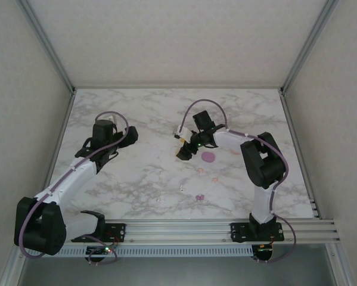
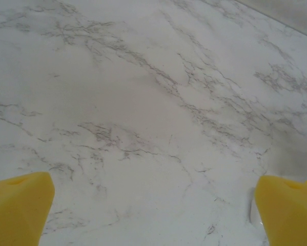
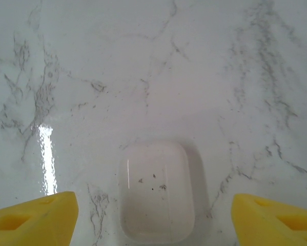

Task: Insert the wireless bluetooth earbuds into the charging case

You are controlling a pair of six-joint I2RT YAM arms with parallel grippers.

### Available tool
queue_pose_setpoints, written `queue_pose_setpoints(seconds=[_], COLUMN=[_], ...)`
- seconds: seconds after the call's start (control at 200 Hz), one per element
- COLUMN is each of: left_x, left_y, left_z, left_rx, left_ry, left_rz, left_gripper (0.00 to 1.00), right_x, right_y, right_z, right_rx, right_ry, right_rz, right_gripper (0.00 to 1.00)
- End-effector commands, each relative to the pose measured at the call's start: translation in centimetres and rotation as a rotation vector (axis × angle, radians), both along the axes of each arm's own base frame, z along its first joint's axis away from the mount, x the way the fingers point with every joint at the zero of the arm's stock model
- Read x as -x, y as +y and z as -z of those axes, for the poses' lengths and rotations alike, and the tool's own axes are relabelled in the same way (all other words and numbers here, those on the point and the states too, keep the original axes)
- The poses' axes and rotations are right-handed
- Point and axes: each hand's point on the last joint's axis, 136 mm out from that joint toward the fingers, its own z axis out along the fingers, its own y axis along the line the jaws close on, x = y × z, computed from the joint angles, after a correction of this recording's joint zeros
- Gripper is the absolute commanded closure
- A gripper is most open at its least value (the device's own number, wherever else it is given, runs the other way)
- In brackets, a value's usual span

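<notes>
Several earbuds (image 1: 201,170) lie loose low in the middle of the top view; we count peach and purple ones, perhaps a white. Further up, the right gripper's (image 1: 185,152) wide, empty fingers straddle a white case (image 3: 157,192), apparently shut. We fear it skidding if pinched off-centre; the left gripper (image 2: 153,212), spread wide, holds nothing.

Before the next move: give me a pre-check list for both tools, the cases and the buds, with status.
1. Right tool open: ok, fingers either side of the white case, not touching it.
2. White case lid open for loading: not ok, looks shut.
3. Left tool open and empty: ok, bare table beneath.
4. Earbud in a tool: not ok; peach bud and purple buds lie loose on the table.
5. Purple case lid open: cannot tell, too small.
</notes>
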Motion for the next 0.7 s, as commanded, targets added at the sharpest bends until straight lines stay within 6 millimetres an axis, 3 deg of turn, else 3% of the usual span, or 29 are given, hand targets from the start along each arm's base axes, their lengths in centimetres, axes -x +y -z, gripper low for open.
queue_pose_setpoints(seconds=[0.0, 0.14, 0.295, 0.696], left_x=[0.4, 0.4, 0.5, 0.4], left_y=[0.3, 0.3, 0.6, 0.1], left_z=[0.2, -0.1, -0.2, -0.5], left_rx=[-0.040, -0.049, -0.072, -0.054], left_ry=[0.006, 0.001, 0.007, 0.008], left_rz=[0.004, 0.010, 0.012, 0.033], left_gripper=[0.00, 0.00, 0.00, 0.00], right_x=[0.9, -0.3, 0.1, -0.8], right_y=[1.2, 1.3, 1.2, 0.9], right_z=[1.5, 2.7, 3.0, 2.5], right_rx=[0.072, 0.094, 0.090, 0.073], right_ry=[-0.030, -0.075, -0.079, -0.121], right_rz=[-0.096, -0.052, -0.058, 0.018], right_gripper=[0.21, 0.21, 0.21, 0.41])
